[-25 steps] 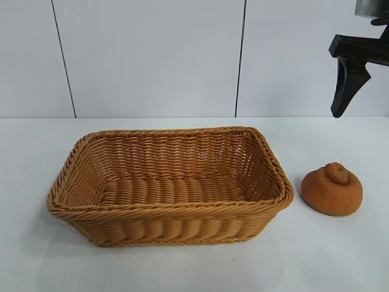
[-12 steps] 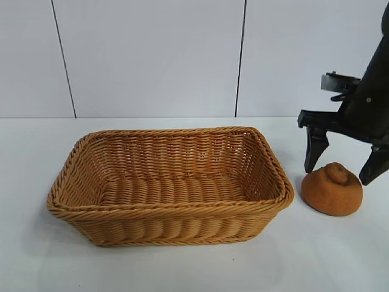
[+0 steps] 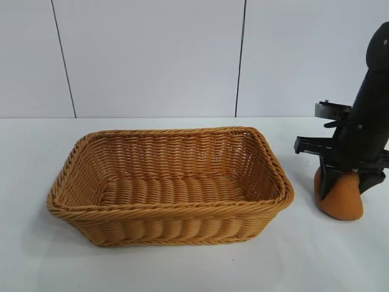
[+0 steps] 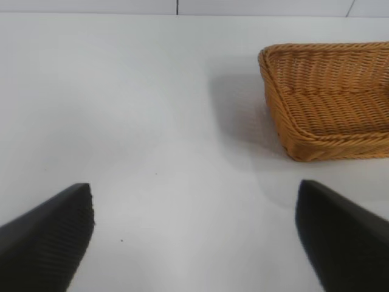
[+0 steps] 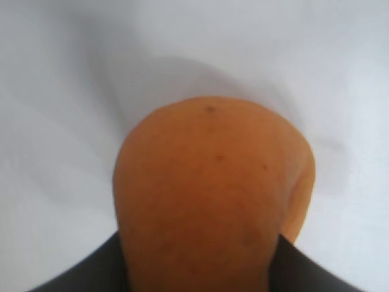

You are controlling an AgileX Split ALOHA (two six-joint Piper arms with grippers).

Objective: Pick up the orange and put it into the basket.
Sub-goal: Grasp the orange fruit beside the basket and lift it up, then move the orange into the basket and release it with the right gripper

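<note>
The right claw [image 3: 341, 185] is pointing straight down at the right end of the counter [image 3: 182, 267], its two black fingers [image 3: 326, 182] clamping the orange [image 3: 341, 201] from either side. The orange is bulging out below the fingertips, its lower part resting on or just at the counter surface; whether it is touching cannot be told for certain. In the right wrist view the orange [image 5: 213, 194] is filling the space between the dark finger pads [image 5: 91, 274], pressed in on both flanks, with white counter all around it. The black arm is rising from the claw toward the upper right corner of the exterior view. Just beside the orange, to its left in that view, the basket [image 3: 67, 207] is sitting upright on the counter, its braided rim near the claw but apart from it, and nothing is lying inside it. The left claw [image 4: 194, 243] is hanging over bare counter on the far side of the basket [image 4: 285, 128], its fingers [image 4: 48, 243] standing wide apart and holding nothing.
</note>
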